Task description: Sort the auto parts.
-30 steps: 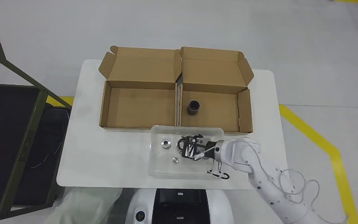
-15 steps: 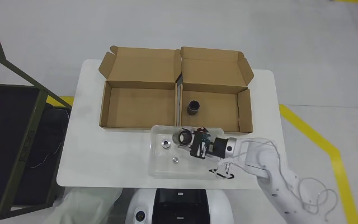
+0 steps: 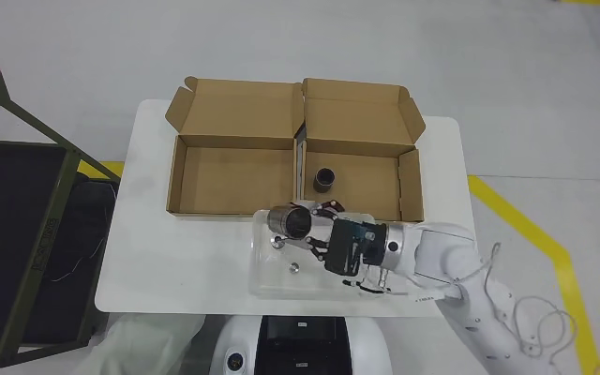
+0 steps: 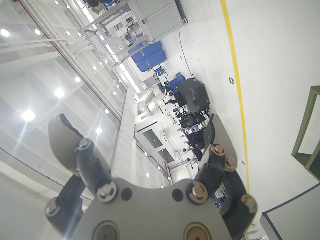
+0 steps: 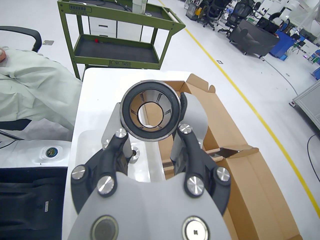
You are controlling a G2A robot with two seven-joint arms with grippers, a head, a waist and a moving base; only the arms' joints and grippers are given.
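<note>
1. Now the right hand [image 3: 305, 226] is pinching a metal sleeve [image 3: 287, 221]. One finger presses on each side of its barrel.
2. The sleeve is a shiny cylinder with a black ring on its end and an open bore. It lies on its side in the grip, over the far left corner of the clear tray [image 3: 257, 281].
3. In the right wrist view, small springs line the inside of the bore, and the light shows straight through it.
4. The left hand [image 4: 136, 128] is spread wide with nothing between its fingers. It points out into the room, and its place relative to the tray cannot be told.
5. A small flanged metal part [image 3: 277, 242] lies inside the tray near the left wall, just under the held sleeve.
6. A smaller metal nut [image 3: 293, 267] sits toward the tray's near side, apart from the flanged part.
7. A black wire clip [image 3: 366, 286] hangs under the right wrist and is part of the right arm.
8. Two open cardboard boxes stand side by side just beyond the tray's far wall, with their flaps folded back.
9. The left box [image 3: 234, 178] lies beyond the tray's left half.
10. The right box [image 3: 375, 173] lies beyond the tray's right half and holds a dark cylinder [image 3: 324, 178] standing near its left wall.
11. The tray sits at the near edge of the white surface [image 3: 141, 234].
12. A green cart [image 5: 117, 21] stands on the floor past the surface's edge, well apart from the tray.
</note>
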